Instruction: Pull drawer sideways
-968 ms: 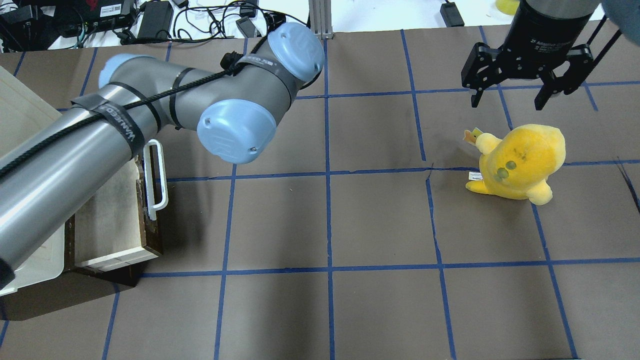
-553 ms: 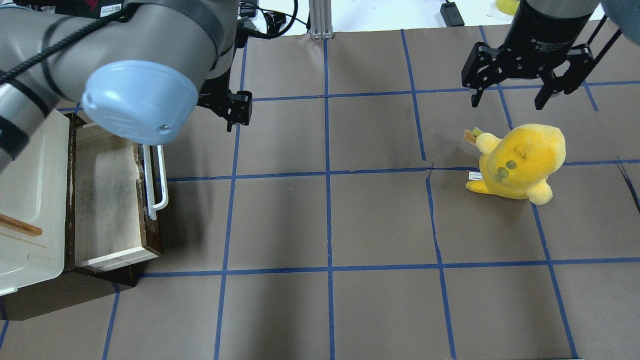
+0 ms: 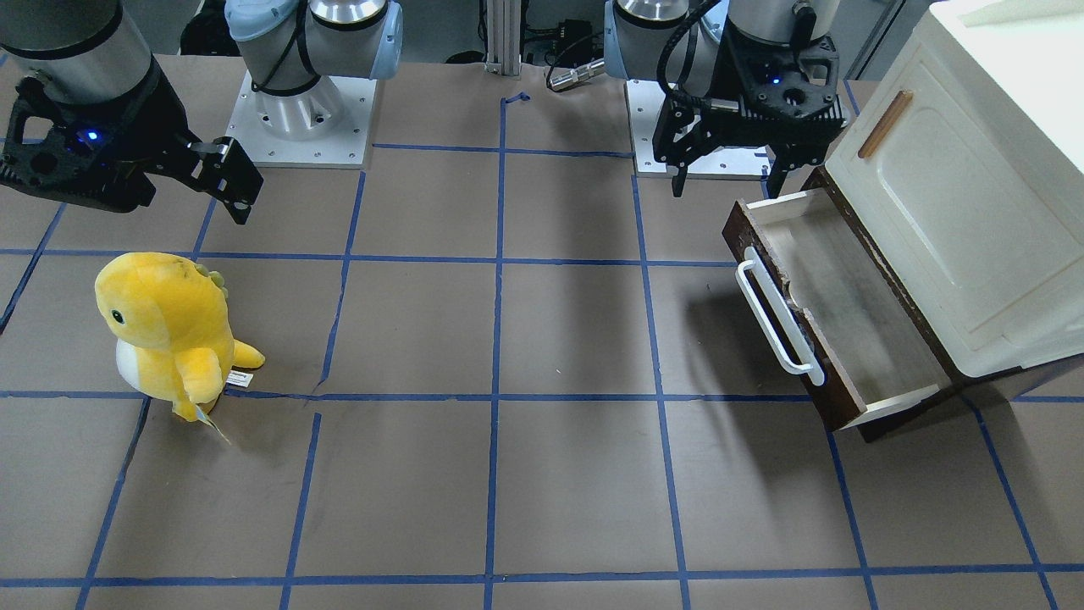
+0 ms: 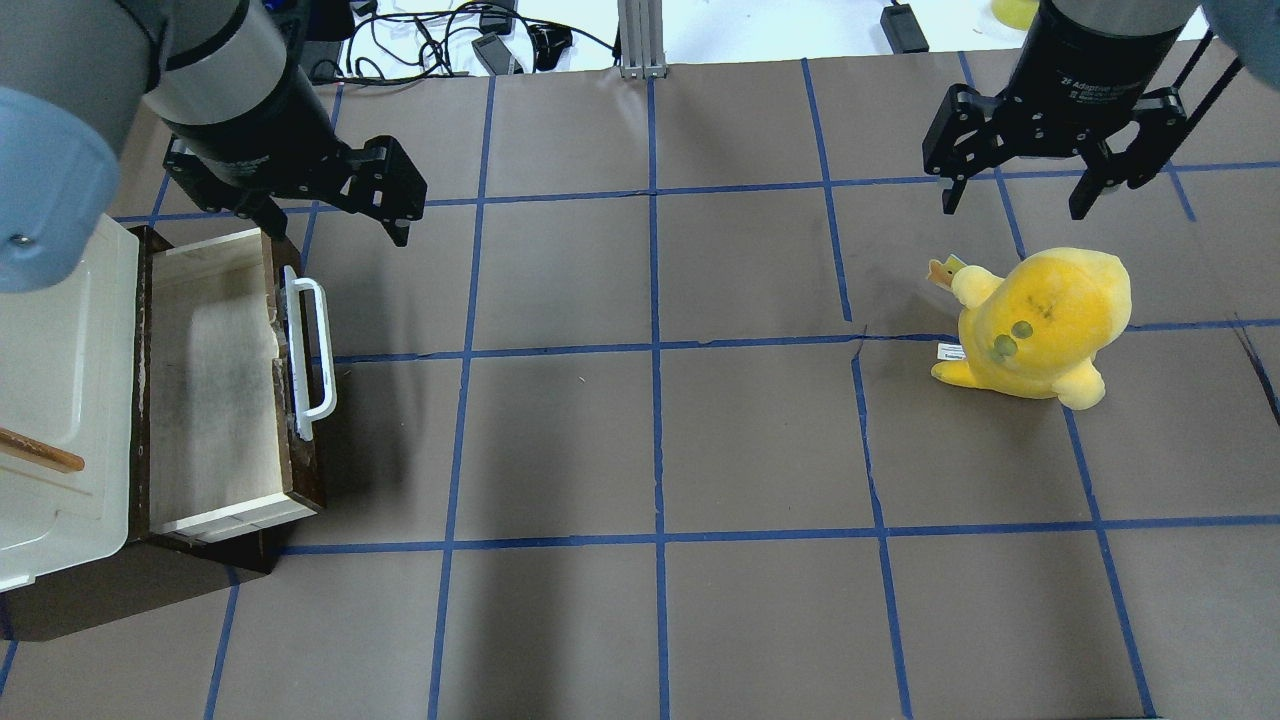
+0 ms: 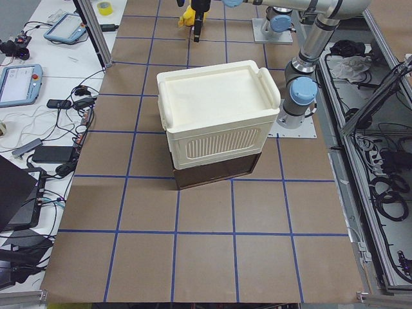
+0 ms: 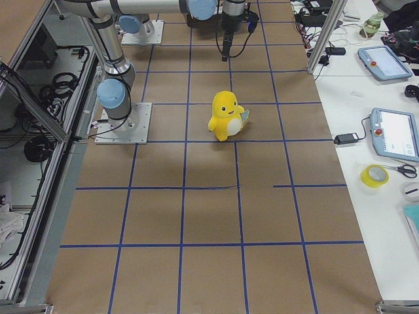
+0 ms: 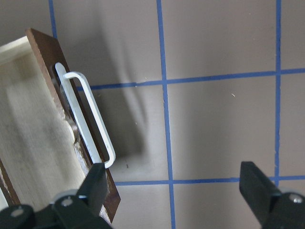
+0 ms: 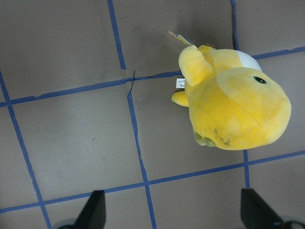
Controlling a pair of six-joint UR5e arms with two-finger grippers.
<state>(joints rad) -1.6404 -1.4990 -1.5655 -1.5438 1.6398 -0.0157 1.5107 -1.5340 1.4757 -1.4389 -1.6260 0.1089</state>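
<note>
The cream panelled cabinet (image 4: pixel 60 330) stood at the left end of the brown gridded tabletop (image 4: pixel 650 450). The wide shallow drawer with dark brown front and pale wood interior (image 4: pixel 210 390) projected well out of the cabinet's base. Its long white bar handle (image 4: pixel 318 345) was untouched.

Judgement: the pull appeared complete, with the release step already done. Any further pull would require lowering the fingers astride the handle.

The left hand (image 4: pixel 335 225) hung pointing down, raised just beyond the drawer's far corner, spread wide and holding nothing. Well right of the drawer, the right hand (image 4: pixel 1012 200) hung likewise spread and empty, near a yellow plush dinosaur (image 4: pixel 1040 325).
</note>
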